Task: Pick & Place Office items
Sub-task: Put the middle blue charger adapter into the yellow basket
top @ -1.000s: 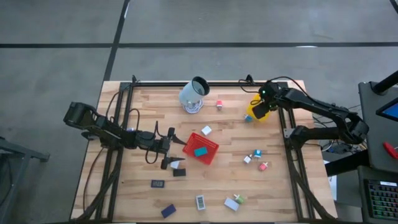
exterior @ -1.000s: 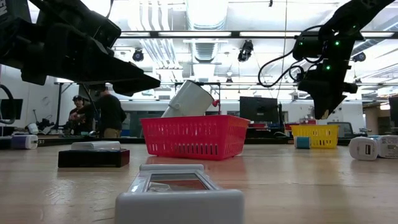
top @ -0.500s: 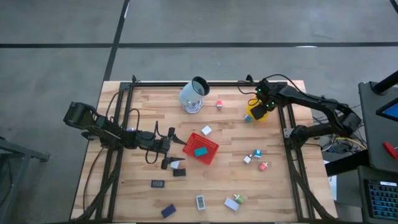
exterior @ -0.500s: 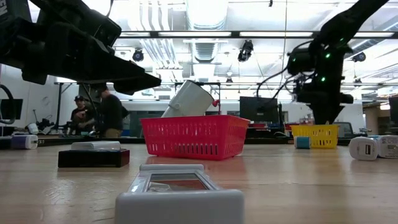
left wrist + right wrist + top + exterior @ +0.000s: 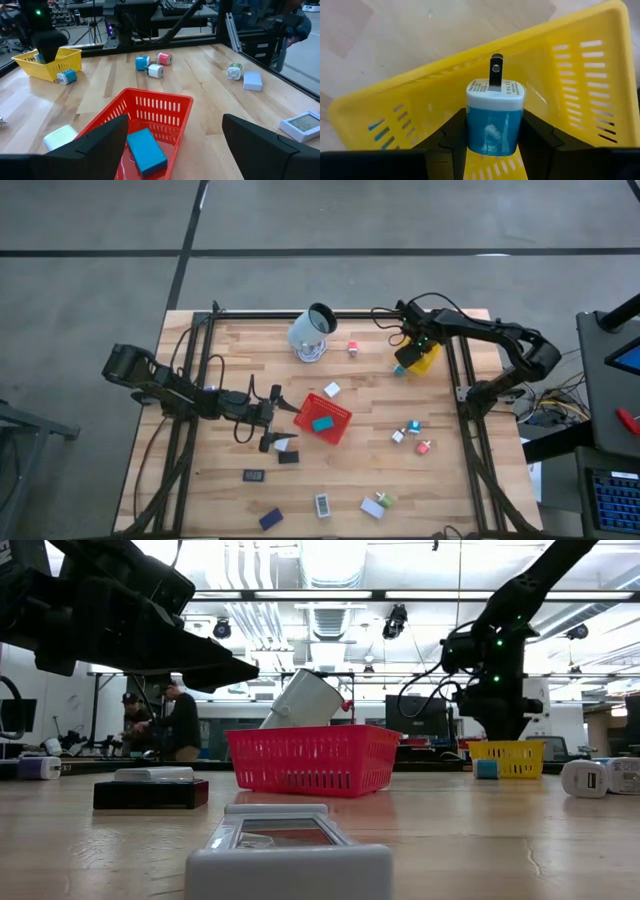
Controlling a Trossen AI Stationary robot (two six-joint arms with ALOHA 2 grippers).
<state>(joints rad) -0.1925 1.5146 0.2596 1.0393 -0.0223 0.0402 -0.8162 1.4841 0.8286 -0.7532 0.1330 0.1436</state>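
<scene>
Butcher-block wooden table [image 5: 350, 395], pale planks, black frame rails at left and right edges.

Right gripper [image 5: 492, 131]: fingers narrow, clamped on a small blue charger block [image 5: 494, 119] with glossy blue body, white cap and one dark metal prong standing up. It hangs directly over the yellow mesh tray [image 5: 580, 75], a slotted plastic basket at the far right of the table [image 5: 424, 357]. Whether the block touches the tray floor cannot be told.

Left gripper [image 5: 172, 145]: fingers wide apart with nothing between them, hovering at the near-left rim of the red mesh tray [image 5: 150, 107], mid-table. Inside that tray lies a teal rectangular block [image 5: 146, 151], matte with rounded edges.

Other office items scattered:
- white block [image 5: 332, 390] just beyond the red tray
- pink-red block [image 5: 353, 348] far centre
- small cluster of white, teal and pink-red blocks [image 5: 412, 433] right of centre
- black flat piece with a white [image 5: 287, 449] piece just beyond it, near the left gripper
- black flat rectangle [image 5: 253, 475], dark blue block [image 5: 270, 519], white framed rectangle [image 5: 322, 505], white and green pieces [image 5: 378, 503] along the near edge

Pale grey cup [image 5: 312, 331] tilted at far centre, open mouth up.

Low view: the left arm fills the upper left as a dark mass and its gripper cannot be made out there. Two people [image 5: 165, 723] stand far behind, small and dim
</scene>
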